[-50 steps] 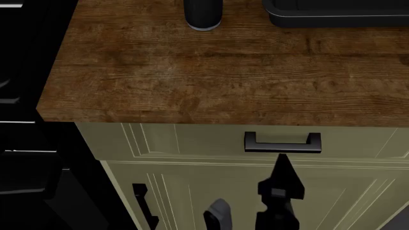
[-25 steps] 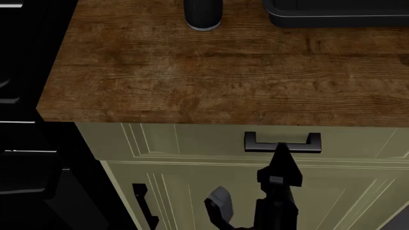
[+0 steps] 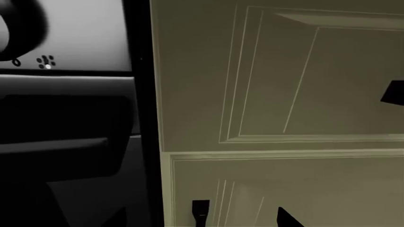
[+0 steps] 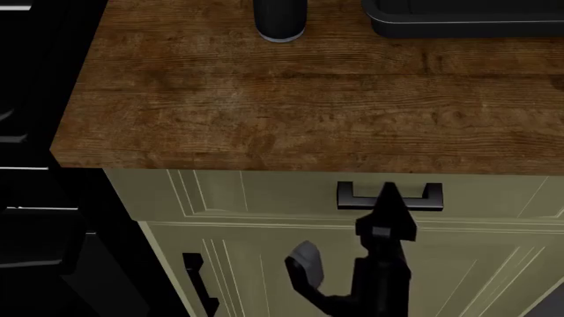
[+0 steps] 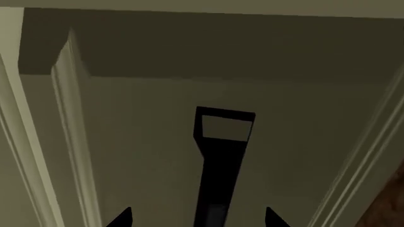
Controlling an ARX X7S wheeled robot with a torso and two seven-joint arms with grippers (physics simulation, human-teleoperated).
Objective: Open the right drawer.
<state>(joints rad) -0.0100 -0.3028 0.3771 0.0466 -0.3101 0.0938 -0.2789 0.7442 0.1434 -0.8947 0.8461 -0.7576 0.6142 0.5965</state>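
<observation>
The right drawer (image 4: 352, 193) is sitting shut just under the front edge of the wooden surface (image 4: 264, 99), its black bar handle (image 4: 389, 196) at the centre of the pale green front. In the head view the right claw (image 4: 387, 198) is pointing up at that handle w/ its tip overlapping the bar's middle; whether it is touching or just in front can't be told from there. In the right wrist view the handle (image 5: 224, 161) is running between the two dark fingertips (image 5: 120, 218) showing at the frame edge, so the claw looks spread wide, straddling the bar w/o gripping anything. The left claw (image 3: 243, 215) is showing only as two dark tips near the lower cabinet door (image 4: 264, 271), apart and holding nothing as far as can be seen. Judgement: this is the approach-and-grasp step, and the drawer isn't open at all yet. Risks from here: if the claw closes before the bar is seated deep between the fingers, it may pinch only the front edge and slip off on the pull. If the tip is going too high, it could jam against the surface's overhang or the drawer front instead of hooking behind the bar. A pull that's angled rather than straight out could bind the drawer or drag the fingers sideways along the handle. The black cylinder (image 4: 280, 20) and dark tray (image 4: 467, 20) on the surface are well apart from all this.
</observation>
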